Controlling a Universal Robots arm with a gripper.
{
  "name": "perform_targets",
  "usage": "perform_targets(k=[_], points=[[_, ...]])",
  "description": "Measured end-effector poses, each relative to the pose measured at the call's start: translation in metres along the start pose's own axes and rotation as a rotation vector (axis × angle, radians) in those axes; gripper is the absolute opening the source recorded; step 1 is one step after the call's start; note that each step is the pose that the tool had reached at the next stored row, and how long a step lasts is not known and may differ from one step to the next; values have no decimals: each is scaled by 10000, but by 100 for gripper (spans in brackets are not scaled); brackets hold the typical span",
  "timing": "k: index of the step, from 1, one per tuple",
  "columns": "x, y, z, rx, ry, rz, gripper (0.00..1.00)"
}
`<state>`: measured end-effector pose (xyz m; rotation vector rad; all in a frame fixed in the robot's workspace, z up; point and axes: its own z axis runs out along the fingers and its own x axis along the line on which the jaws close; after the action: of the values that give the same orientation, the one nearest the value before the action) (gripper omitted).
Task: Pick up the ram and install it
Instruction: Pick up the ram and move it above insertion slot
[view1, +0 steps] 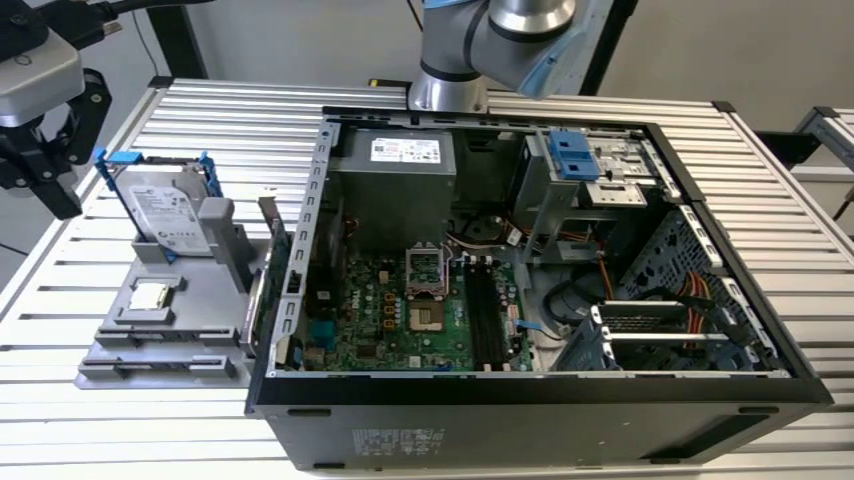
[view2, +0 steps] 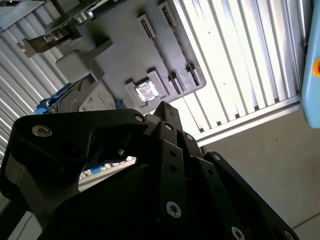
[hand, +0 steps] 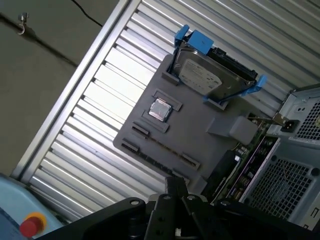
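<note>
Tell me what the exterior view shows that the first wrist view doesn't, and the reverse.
Exterior view adds: the motherboard inside the open computer case, the power supply, and the arm's base. First wrist view adds: a red button and the floor beyond the table. Both share: the grey holder carrying the hard drive and the small silver processor chip.

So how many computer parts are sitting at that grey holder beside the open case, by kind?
Hard drive: 1
Processor chip: 1
Expansion card: 1
RAM stick: 2
Total: 5
</note>
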<state>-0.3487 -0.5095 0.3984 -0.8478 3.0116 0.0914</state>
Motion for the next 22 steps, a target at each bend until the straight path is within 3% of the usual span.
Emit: perform_targets(k=[22], points=[[0,0,0,-37,72,-1366,0]])
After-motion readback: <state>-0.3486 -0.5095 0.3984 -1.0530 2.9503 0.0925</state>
